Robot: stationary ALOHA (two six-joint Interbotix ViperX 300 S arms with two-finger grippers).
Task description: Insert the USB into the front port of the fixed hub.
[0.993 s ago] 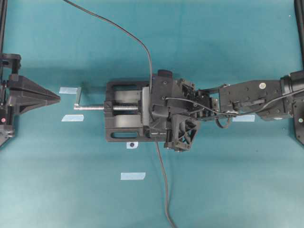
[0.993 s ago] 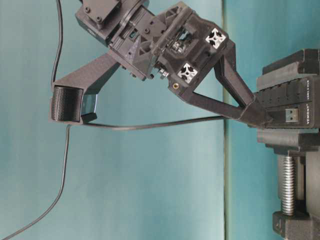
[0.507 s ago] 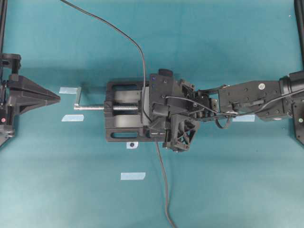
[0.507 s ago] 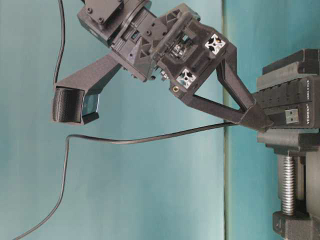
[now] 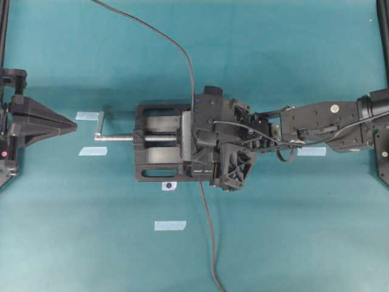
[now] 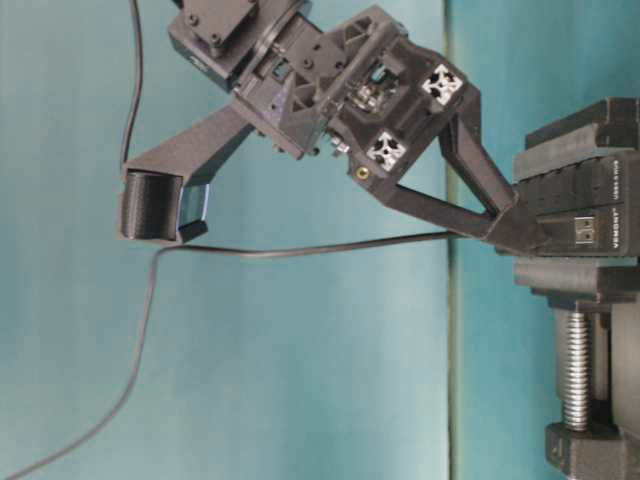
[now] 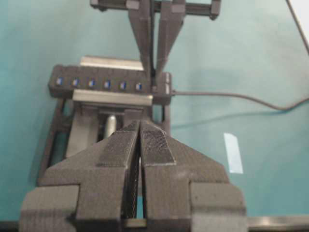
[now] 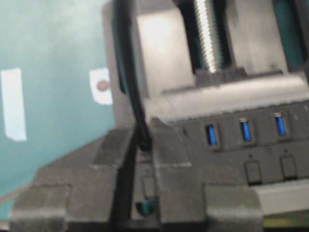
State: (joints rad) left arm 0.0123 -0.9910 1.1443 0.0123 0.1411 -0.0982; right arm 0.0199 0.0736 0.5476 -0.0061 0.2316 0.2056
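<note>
From overhead, you cannot see most of the long black bar-shaped hub (image 5: 197,115); the right arm's black gripper (image 5: 196,159) covers it. The small black USB plug (image 8: 144,143) is hidden between the closed fingers, only its thin dark-grey cable (image 6: 300,250) emerging. The right wrist view is blurred, its right edge cutting off the hub's far ports.

fixed hub (image 7: 108,83) clamped across the vise (image 5: 159,151), cable (image 5: 208,237) trailing toward the near edge (overhead view), tape strip (image 5: 169,225) left of it
</note>
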